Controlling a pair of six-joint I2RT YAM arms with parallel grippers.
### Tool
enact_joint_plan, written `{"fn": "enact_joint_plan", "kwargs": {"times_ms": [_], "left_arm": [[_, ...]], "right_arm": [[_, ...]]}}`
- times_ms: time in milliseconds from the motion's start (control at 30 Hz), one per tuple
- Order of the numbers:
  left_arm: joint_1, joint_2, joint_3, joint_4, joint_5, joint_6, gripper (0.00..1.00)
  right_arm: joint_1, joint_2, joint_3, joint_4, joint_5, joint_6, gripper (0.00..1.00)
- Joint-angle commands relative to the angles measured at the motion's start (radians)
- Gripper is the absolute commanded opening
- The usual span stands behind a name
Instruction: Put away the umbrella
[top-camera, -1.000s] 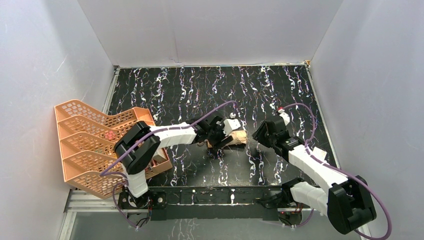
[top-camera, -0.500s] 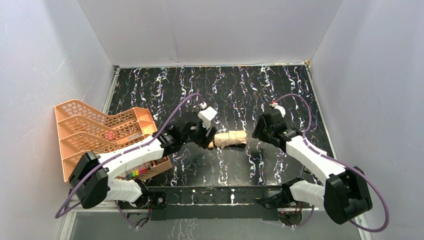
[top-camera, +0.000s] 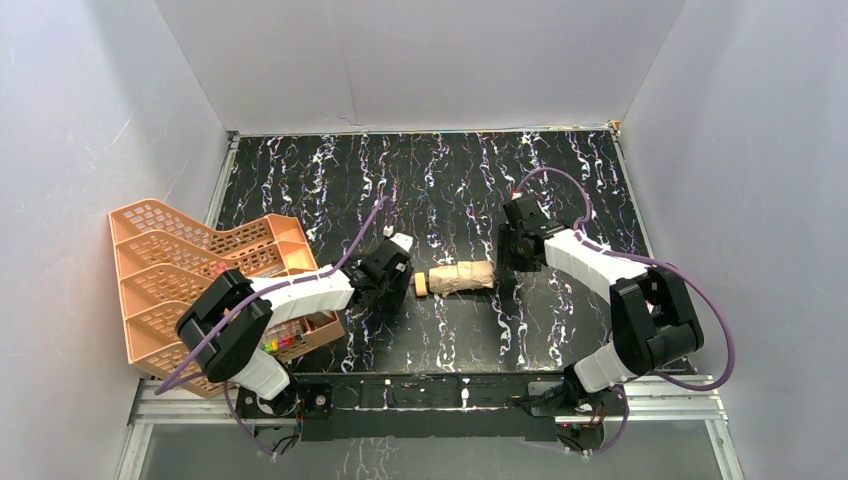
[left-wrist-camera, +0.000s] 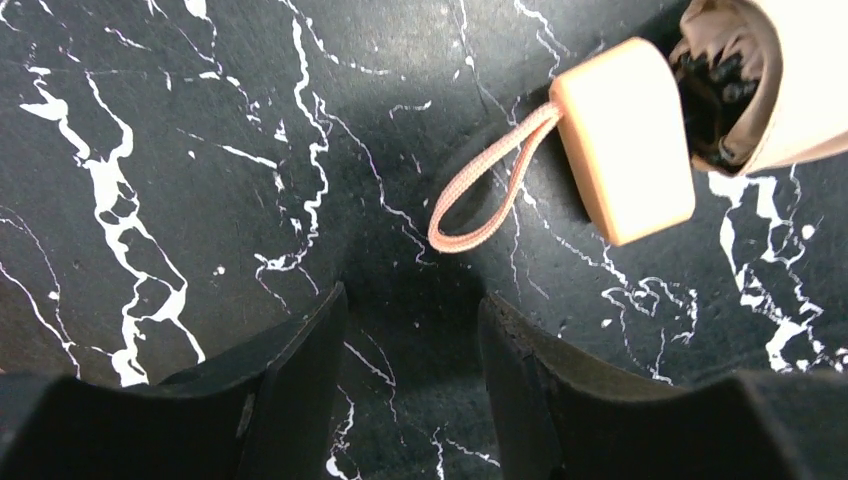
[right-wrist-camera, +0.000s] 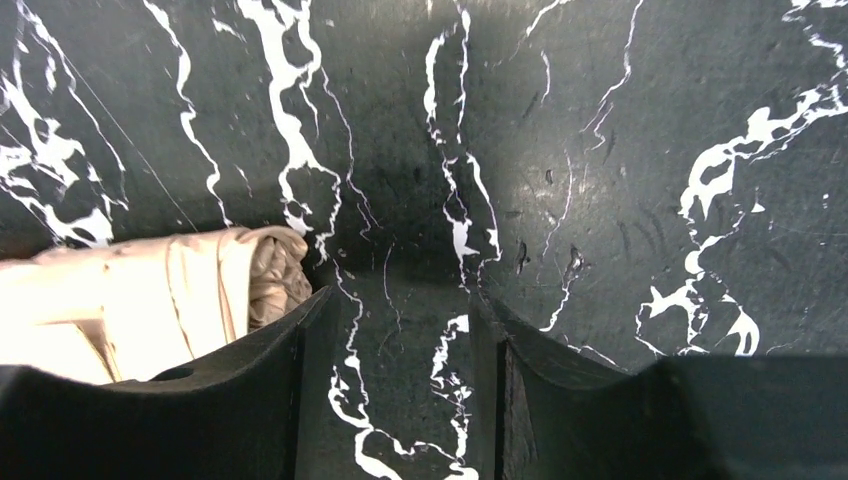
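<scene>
Black marbled table (top-camera: 330, 180), grey walls (top-camera: 420, 60) | umbrella (top-camera: 457, 277) folded, flat at centre | left gripper (left-wrist-camera: 412, 320) apart, empty, near strap (left-wrist-camera: 525, 125) | right gripper (right-wrist-camera: 400, 305) apart, empty, at canopy end | probably flanking for 2-ended lift

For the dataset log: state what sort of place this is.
Probably a lab robot test cell, not a home: white panel walls box in a black marbled tabletop, with a folded umbrella and an orange mesh rack as props.
</scene>
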Motion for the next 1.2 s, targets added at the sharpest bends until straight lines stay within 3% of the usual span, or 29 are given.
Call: {"fn": "enact_joint_plan", "kwargs": {"times_ms": [0,167,400,633,800,867,1033,1167], "left_arm": [[0.005,0.021,0.047,0.001,0.000,-0.026,0.49],[0.006,0.117,0.080,0.086,0.117,0.025,0.49],[0.004,0.246,0.178,0.145,0.191,0.099,0.49],[0.026,0.284,0.238,0.140,0.173,0.156,0.49],[0.102,0.311,0.303,0.128,0.199,0.173,0.48],[0.142,0.302,0.326,0.095,0.197,0.180,0.47],[0.204,0.146,0.238,0.068,0.158,0.184,0.49],[0.220,-0.030,0.161,0.025,0.106,0.131,0.56]], "right_arm": [[-0.006,0.012,0.032,-0.036,-0.072,-0.079,0.59],[-0.006,0.039,0.022,0.026,-0.287,-0.150,0.60],[0.003,0.041,-0.014,0.213,-0.481,-0.076,0.62],[0.004,0.042,-0.005,0.233,-0.381,-0.028,0.63],[0.001,0.064,0.022,0.297,-0.318,-0.025,0.64],[-0.001,0.065,0.071,0.244,-0.231,-0.041,0.64],[-0.003,-0.041,0.110,0.061,0.014,-0.089,0.65],[-0.004,-0.221,0.063,0.048,0.017,-0.100,0.67]]}}
